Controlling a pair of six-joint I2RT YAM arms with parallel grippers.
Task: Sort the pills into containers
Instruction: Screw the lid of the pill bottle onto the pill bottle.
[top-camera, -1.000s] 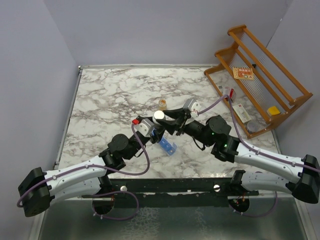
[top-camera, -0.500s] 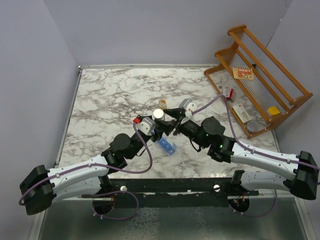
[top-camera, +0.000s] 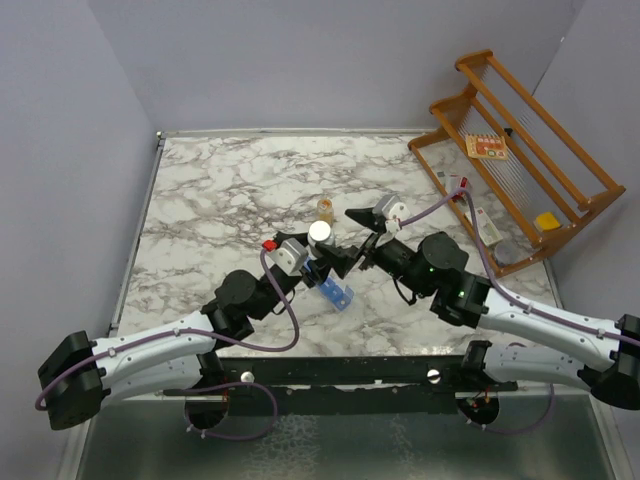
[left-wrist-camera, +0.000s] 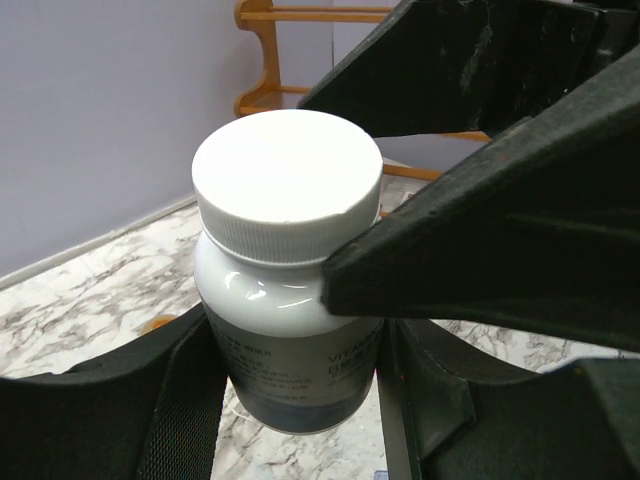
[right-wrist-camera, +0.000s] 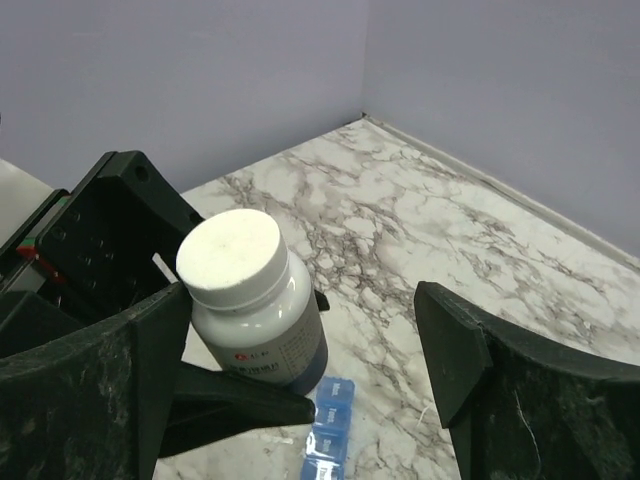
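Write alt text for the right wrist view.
A white-capped bottle sits upright at centre left, gripped by the left gripper, marble table behind. The right gripper stands wide open in the foreground; the blue pill organizer shows at the bottom edge.

So the capped bottle (left-wrist-camera: 288, 260) sits right between the left jaws, up off the desk (top-camera: 220, 190). The right jaws face it from the opposite side, spread wide, with the bottle in the gap and nearer one of them. The containers (top-camera: 336, 292) lie flat on the desk directly under both sets of jaws, just below the bottle. Past the jaws, further back, a small bottle (top-camera: 325, 208) stands on the desk. Well off to the right of the right jaws there's a rack (top-camera: 545, 130) at the desk's far right corner.
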